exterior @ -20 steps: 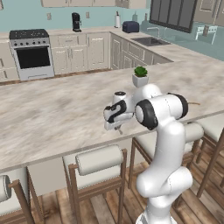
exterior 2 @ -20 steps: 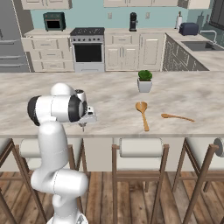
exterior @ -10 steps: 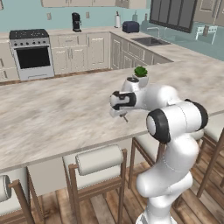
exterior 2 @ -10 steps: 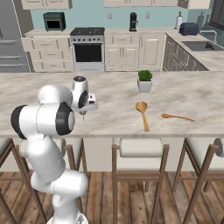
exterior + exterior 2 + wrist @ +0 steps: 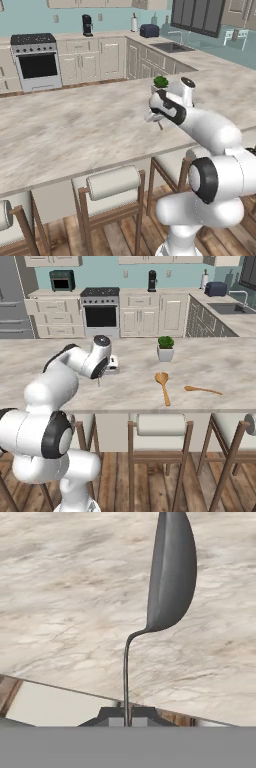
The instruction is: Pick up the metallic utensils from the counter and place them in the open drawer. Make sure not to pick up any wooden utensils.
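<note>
Spoon (image 5: pixel 172 572) in clamped hand (image 5: pixel 127 718), above counter (image 5: pixel 60 602) edge.

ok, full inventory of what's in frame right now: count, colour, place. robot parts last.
metal spoon: 1, grey, held by its handle, bowl out over the counter
wooden spoon: 1, tan-orange, on the counter in front of the plant
second wooden utensil: 1, tan, slim, on the counter beside the wooden spoon, apart from it
potted plant: 1, green in a white pot, on the counter
counter: 1, beige marbled slab
stools: several, cream cushions on wood frames, along the counter's near edge
stove: 1, steel and black, back wall
coffee maker: 1, black, back counter
toaster: 1, dark blue, near the sink
gripper: 1, dark, shut on the metal spoon
</note>
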